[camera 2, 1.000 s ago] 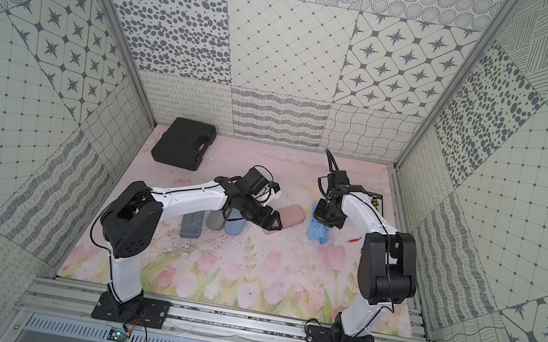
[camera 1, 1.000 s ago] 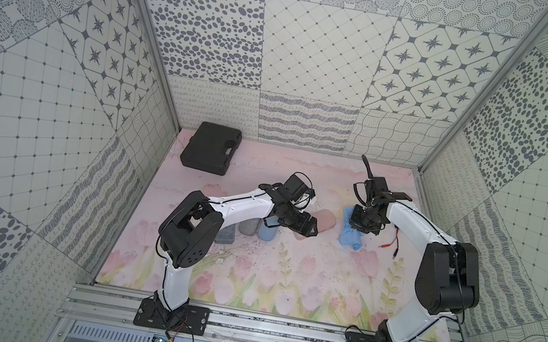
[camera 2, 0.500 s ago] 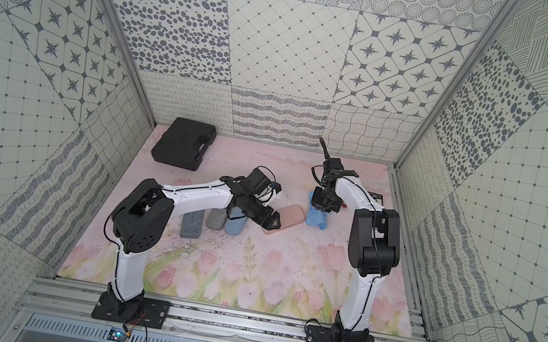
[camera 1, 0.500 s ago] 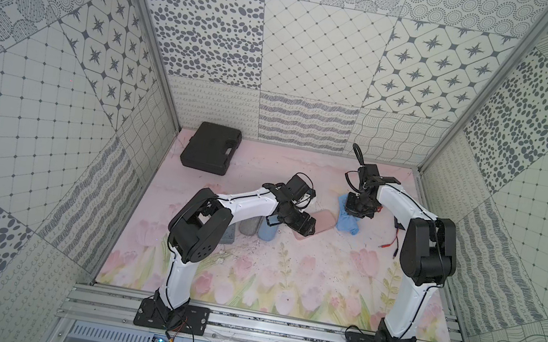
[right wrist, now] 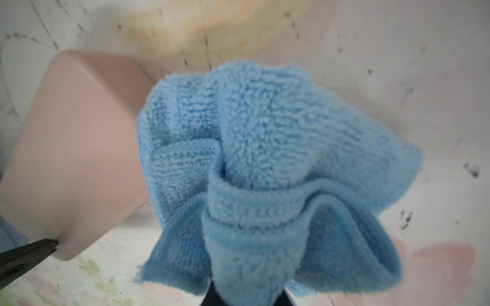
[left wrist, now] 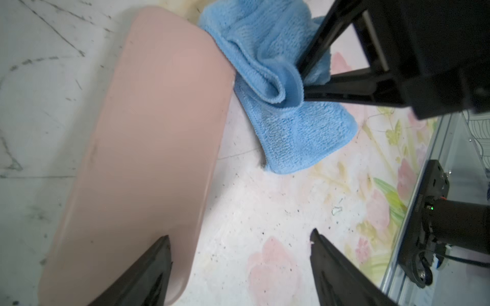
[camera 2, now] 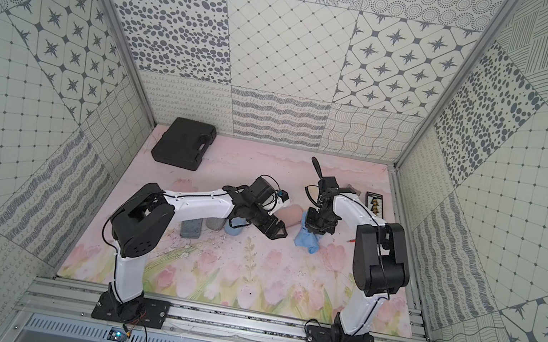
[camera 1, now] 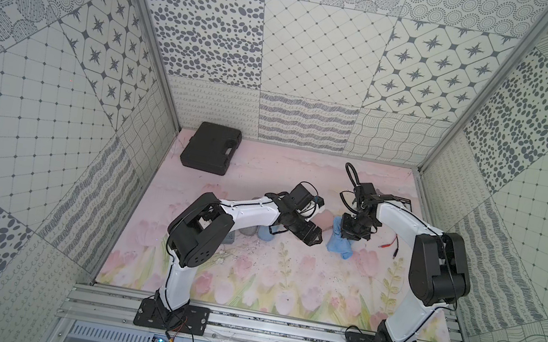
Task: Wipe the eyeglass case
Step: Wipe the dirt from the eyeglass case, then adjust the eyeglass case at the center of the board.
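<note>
Near the middle of the table (camera 1: 285, 275), the pink eyeglass case (left wrist: 145, 159) is seen lying flat between the two arms, with the blue microfibre cloth (left wrist: 291, 132) bunched against its right edge. The cloth is pinched in the right gripper (left wrist: 301, 86). The left gripper (left wrist: 240, 235) is spread, with one finger set at the case's near end and the other over bare table, so the case is not clamped. If the cloth is dragged across, the case could be pushed leftward or spun, and only its edge might be wiped.

Robot test booth — patterned walls (camera 1: 319, 51), aluminium rail (camera 1: 276, 330).
</note>
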